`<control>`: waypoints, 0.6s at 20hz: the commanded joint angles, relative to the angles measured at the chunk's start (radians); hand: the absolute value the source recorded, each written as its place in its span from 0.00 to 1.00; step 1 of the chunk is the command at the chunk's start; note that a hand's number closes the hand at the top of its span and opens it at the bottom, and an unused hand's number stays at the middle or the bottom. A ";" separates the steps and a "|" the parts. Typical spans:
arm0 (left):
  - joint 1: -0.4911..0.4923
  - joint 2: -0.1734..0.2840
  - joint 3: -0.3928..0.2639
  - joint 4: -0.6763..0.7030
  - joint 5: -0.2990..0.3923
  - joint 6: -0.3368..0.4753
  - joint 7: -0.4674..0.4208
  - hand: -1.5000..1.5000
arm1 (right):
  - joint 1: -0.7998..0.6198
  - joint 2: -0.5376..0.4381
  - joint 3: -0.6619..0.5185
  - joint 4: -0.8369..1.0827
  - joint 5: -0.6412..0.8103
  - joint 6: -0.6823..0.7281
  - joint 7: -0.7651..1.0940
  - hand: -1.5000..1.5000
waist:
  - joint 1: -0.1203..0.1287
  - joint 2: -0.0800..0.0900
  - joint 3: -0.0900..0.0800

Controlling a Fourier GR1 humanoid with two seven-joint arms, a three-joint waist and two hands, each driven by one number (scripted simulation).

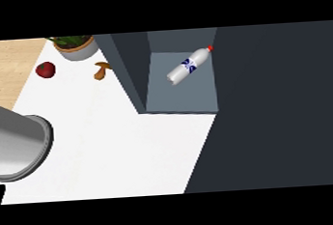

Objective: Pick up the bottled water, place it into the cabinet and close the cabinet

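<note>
Grey metal canister nearest; bottled water point(189, 65) lies in cabinet point(181, 91), prob. tilted.

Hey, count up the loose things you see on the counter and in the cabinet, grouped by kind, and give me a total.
White plastic water bottle with a red cap, lying in the cabinet: 1
Red apple: 1
Brown mushroom: 1
Green potted plant in a grey pot: 1
Grey metal canister: 1
Total: 5

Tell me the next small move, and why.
Probably swing the dark cabinet door shut: the white plastic water bottle with the red cap already lies inside the open grey cabinet compartment, and no robot hand holds it.
</note>
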 commanded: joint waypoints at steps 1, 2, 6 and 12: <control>0.067 0.018 0.050 -0.045 0.080 -0.068 -0.015 0.00 | -0.097 0.161 0.182 0.044 -0.050 -0.041 0.068 1.00 | 0.009 -0.008 -0.003; 0.054 0.033 0.076 -0.046 0.109 -0.072 0.005 0.00 | -0.130 0.173 0.191 0.065 -0.055 -0.055 0.088 1.00 | 0.010 -0.005 -0.003; 0.113 0.049 0.172 -0.024 0.190 -0.155 -0.021 0.00 | -0.314 0.177 0.181 0.106 -0.114 -0.191 0.199 1.00 | -0.006 -0.006 -0.003; 0.217 0.037 0.269 0.009 0.235 -0.295 -0.081 0.00 | -0.656 0.180 0.058 0.280 -0.279 -0.392 0.268 1.00 | -0.008 -0.007 -0.001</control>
